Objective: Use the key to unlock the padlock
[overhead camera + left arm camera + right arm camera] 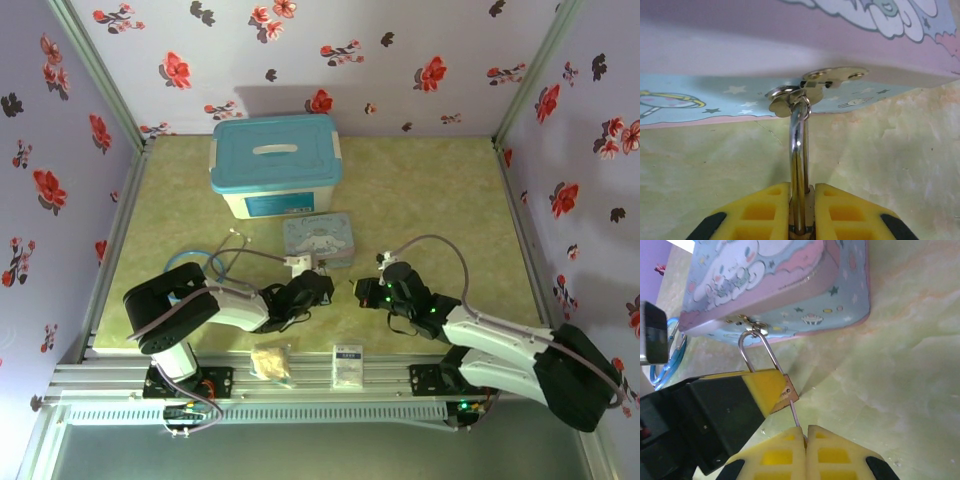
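Top: my left gripper (312,288) and right gripper (362,291) face each other just in front of the tin (318,238). Left wrist: left fingers clamped on the padlock (799,165), its shackle hooked through the tin's hasp (832,75). Right wrist: right fingers pinched on the key (795,416), its tip still short of the padlock's brass body.

Pale blue-and-pink tin (790,285) with white cartoon dog and stars — at its clasp a brass-gold padlock (788,392), silver shackle (797,165), silver-grey key (795,415); yellow finger pads (765,215); teal-lidded cream box (276,150) behind it
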Available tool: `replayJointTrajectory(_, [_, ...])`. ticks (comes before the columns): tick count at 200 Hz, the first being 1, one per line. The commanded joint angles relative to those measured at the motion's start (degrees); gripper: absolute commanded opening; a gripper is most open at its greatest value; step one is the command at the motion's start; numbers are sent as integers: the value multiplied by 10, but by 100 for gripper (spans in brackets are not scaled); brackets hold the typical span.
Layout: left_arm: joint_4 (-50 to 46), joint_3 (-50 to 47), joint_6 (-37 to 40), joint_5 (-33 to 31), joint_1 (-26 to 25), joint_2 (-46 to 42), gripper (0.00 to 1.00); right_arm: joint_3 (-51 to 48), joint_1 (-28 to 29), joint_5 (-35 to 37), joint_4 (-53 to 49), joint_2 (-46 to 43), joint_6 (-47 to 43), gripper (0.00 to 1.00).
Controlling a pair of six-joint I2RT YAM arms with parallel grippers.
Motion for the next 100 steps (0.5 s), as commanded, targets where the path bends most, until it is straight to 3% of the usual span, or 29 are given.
replayJointTrajectory(1, [70, -27, -21, -9, 4, 6, 7, -8, -3, -30, 79, 12, 38, 0])
replayJointTrajectory(27, [170, -66, -68, -9, 10, -1, 4, -14, -3, -43, 92, 21, 84, 0])
replayJointTrajectory(40, [167, -66, -82, 2, 14, -5, 1, -8, -3, -46, 80, 39, 142, 0])
replayJointTrajectory(64, [236, -96, -110, 7, 20, 1, 0, -29, 0, -80, 186, 91, 212, 0])
replayJointTrajectory(100, [330, -110, -146, 32, 30, 34, 0, -41, 8, -70, 237, 126, 217, 0])
